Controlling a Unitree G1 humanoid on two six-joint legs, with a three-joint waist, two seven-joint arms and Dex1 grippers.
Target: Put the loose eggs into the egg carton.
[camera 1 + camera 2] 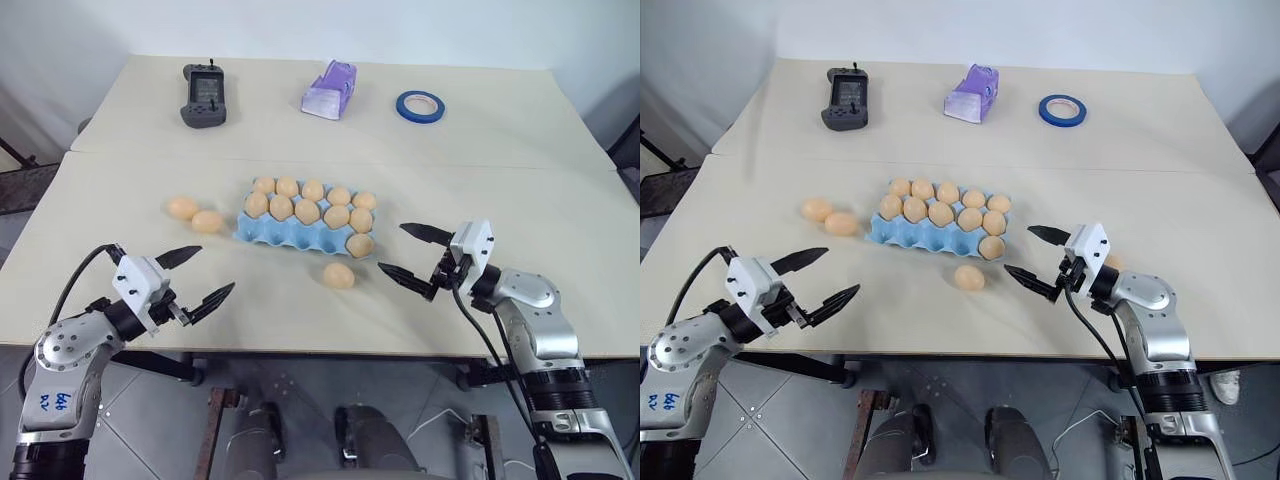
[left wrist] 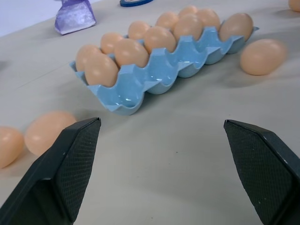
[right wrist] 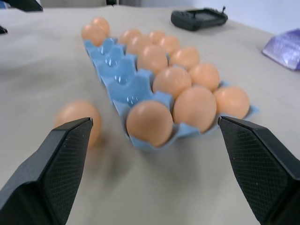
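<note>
Although most cups of the light blue egg carton (image 1: 262, 232) are already filled, four loose eggs remain on the table (image 1: 560, 215). One egg (image 1: 339, 275) lies just off the carton's near edge, toward its right end. Another lies behind the right gripper, and a pair of eggs (image 1: 195, 214) sits just beside the carton's left end, the two touching or nearly so. The empty cups run along the carton's near row, from its left end up to the single filled cup at the right end.

The egg by the carton's near edge is what the next move most likely turns on. It lies to the left of the right gripper (image 1: 412, 255), near the fingertips and at about their level, and in the right wrist view it sits by one finger, not centred between them. Its long axis seems to run roughly along the carton's length, along the gripper's line of approach. The right arm is clearly the nearer one. The left gripper (image 1: 196, 274) is the nearer to the pair, which lies beyond it, farther from the table's near edge.

Both grippers stand with jaws spread wide and hold nothing.

Far across the table rest a black handheld controller (image 1: 204, 96), a purple box (image 1: 331, 90) and a roll of blue tape (image 1: 420, 106).
</note>
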